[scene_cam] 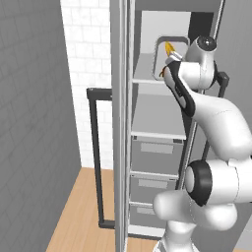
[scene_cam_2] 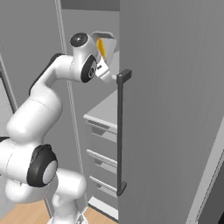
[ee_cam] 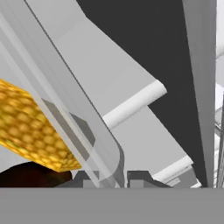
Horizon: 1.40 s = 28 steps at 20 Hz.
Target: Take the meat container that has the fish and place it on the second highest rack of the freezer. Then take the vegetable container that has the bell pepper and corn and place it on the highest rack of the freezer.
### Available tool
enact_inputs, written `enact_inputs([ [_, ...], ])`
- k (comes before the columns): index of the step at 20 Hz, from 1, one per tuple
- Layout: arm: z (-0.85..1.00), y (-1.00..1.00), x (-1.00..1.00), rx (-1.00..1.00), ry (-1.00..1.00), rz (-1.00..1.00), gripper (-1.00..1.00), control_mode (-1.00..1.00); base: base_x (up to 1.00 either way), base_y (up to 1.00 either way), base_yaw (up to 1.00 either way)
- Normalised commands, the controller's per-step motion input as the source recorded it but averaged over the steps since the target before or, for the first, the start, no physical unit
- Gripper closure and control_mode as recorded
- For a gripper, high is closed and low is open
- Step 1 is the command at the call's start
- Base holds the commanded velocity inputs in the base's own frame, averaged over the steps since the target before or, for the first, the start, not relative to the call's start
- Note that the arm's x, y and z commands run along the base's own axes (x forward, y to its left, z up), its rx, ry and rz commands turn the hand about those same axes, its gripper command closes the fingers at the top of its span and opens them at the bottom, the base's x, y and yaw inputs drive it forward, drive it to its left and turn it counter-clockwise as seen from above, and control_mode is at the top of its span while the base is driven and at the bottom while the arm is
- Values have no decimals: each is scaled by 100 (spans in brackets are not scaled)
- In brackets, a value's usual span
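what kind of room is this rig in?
Most likely a kitchen, rendered. A tall grey freezer stands open with pale shelves above grey drawers, white tiled wall beside it, wood floor below. The gripper holds a clear container with corn.

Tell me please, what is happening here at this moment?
The white robot arm holds a clear container with the corn inside the open freezer. Its gripper is shut on the container's rim, and the container is tilted at the level of the highest rack. The drawers below are closed.
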Motion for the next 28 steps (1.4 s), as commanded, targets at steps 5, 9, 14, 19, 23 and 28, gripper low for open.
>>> enact_inputs([
  [5,-19,0,34,0,0,0,100,-100,0,0,0],
  [9,-22,-1,41,0,0,0,100,-100,0,0,0],
  [14,-6,-3,49,0,0,0,100,-100,0,0,0],
  [19,0,-13,47,0,0,0,100,-100,0,0,0],
  [23,-1,-9,48,0,0,0,100,-100,0,0,0],
  [28,-20,-14,36,0,0,0,100,-100,0,0,0],
])
